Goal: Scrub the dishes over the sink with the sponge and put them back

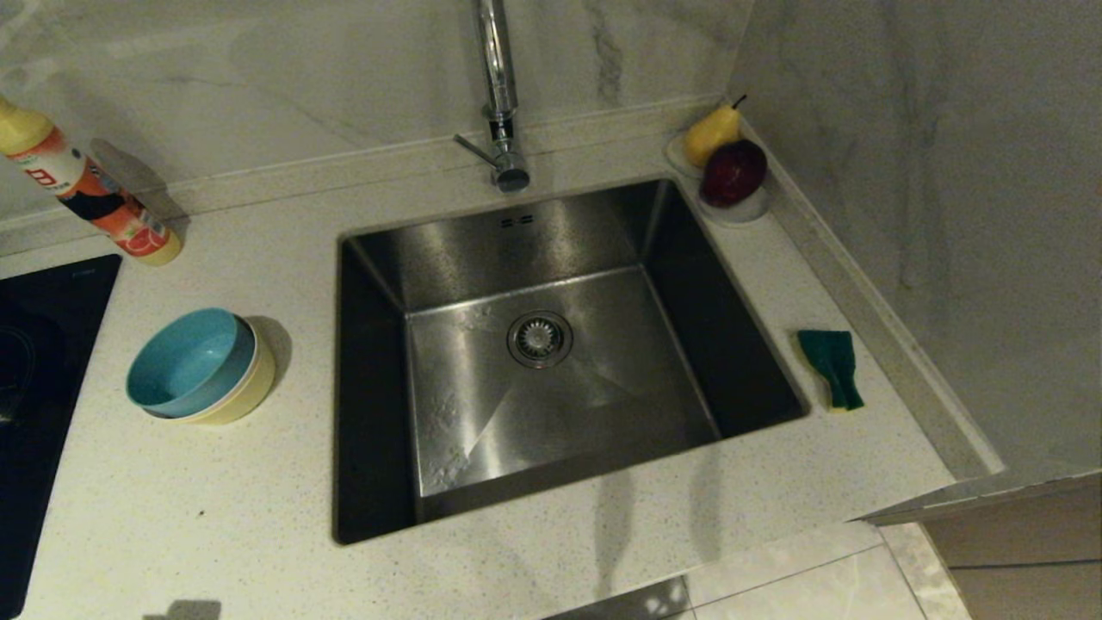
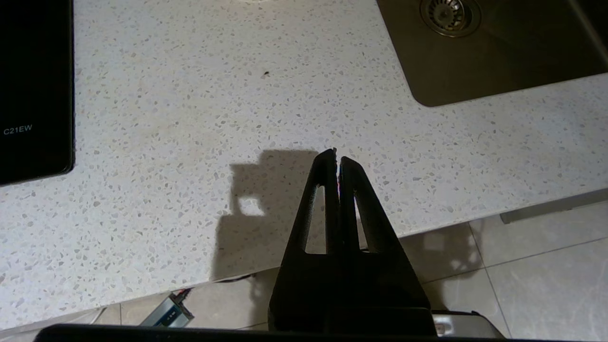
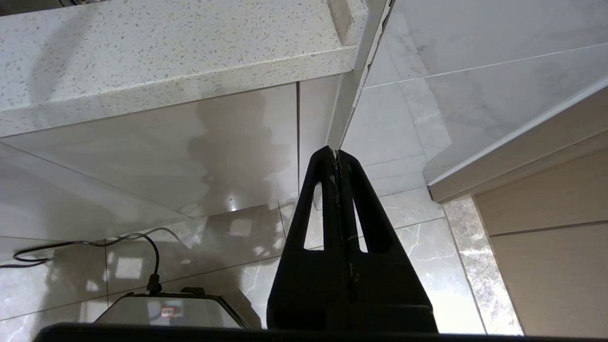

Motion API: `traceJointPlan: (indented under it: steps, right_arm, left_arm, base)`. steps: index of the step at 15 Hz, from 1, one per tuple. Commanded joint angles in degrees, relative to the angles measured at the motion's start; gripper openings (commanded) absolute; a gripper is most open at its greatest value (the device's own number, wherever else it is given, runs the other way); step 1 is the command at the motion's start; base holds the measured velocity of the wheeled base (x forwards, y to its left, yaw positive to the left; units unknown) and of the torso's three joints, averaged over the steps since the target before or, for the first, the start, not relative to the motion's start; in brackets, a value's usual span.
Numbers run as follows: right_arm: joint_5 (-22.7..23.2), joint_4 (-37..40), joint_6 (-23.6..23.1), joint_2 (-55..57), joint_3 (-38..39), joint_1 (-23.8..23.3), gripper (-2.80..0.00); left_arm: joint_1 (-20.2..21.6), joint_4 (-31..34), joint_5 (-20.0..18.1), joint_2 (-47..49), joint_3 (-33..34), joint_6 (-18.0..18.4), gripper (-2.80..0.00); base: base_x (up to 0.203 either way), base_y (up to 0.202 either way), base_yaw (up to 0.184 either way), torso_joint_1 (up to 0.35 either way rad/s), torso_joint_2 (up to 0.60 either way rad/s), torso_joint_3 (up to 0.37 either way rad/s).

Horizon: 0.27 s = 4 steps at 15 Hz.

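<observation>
Here the left tool [image 2: 337, 159] hung with its two black fingers pressed together and holding nothing, above the near edge of the pale speckled stone bench [image 2: 190, 118], its shadow falling on the stone just beside it. The right tool [image 3: 336, 154] was likewise pinched shut and empty, lower down, in front of the bench's front face with glossy floor tiles [image 3: 228, 237] below it. Neither tool showed in the head view.

From the left wrist view, a corner of the large square brushed stainless-steel sink [image 2: 498, 71] lay beyond the left tool to one side, and the black glass cooktop [image 2: 33, 85] to the other.

In the head view, the sink [image 1: 465, 250] sat in the middle of the bench [image 1: 215, 499], its round drain strainer [image 1: 540, 338] at the centre and the tall chrome tap [image 1: 499, 95] behind it. Left of the sink, the light blue round plastic bowl [image 1: 185, 362] sat nested in the yellow round plastic bowl [image 1: 245, 392], both upright; a pink bowl could not be made out. Right of the sink, near the wall, lay the small rectangular sponge [image 1: 832, 366], dark green face up. In the far right corner, a small white dish [image 1: 740, 211] carried a yellow pear [image 1: 711, 133] and a dark red fruit [image 1: 733, 172]. A yellow-capped orange bottle [image 1: 86, 194] stood at the far left.
</observation>
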Motion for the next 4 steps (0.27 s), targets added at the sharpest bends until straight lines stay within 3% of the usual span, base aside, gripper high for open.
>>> traceJointPlan:
  steps: [1, 4]
  right_arm:
    - [0.15, -0.04, -0.17, 0.04, 0.06, -0.02, -2.8]
    - [0.15, -0.04, -0.09, 0.04, 0.07, -0.02, -2.8]
  left_arm:
    - [0.0, 0.13, 0.01, 0.19, 0.0, -0.01, -2.8]
    - [0.0, 0.13, -0.04, 0.22, 0.0, -0.01, -2.8]
  base:
    - [0.0, 0.0, 0.0, 0.0, 0.0, 0.0]
    - [0.0, 0.0, 0.0, 0.0, 0.0, 0.0]
